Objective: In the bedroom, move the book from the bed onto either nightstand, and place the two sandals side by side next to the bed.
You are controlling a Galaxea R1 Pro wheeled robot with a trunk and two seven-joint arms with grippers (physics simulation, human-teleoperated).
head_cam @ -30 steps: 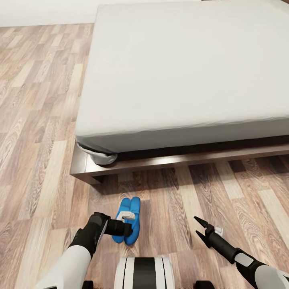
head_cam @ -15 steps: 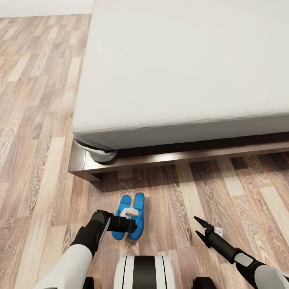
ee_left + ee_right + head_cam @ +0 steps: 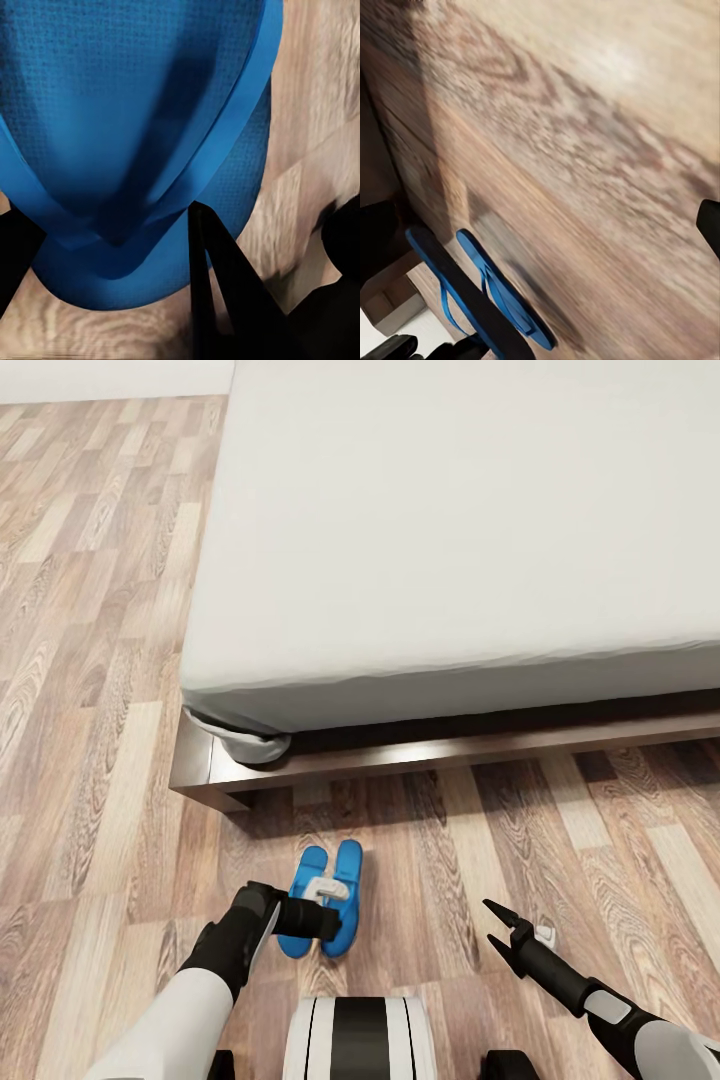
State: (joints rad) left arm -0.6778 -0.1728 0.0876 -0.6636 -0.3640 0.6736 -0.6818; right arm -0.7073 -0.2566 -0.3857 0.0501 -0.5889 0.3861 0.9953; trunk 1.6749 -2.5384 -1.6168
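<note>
Wood-plank flooring (image 3: pixel 110 660) runs up to the dark frame of one low bed (image 3: pixel 450 540), whose pale mattress is bare in the part shown; no book or nightstand is in view. Two blue sandals (image 3: pixel 325 895) are side by side, the left one on the floor and the right one held just above it, just in front of the bed's corner. The left gripper (image 3: pixel 318 905) sits low over them, fingers closed on the right sandal's toe strap (image 3: pixel 217 157). If it lifts or pulls back carelessly, it could drag that sandal out of line. The right gripper (image 3: pixel 503 930) hangs spread and empty, well apart.
</note>
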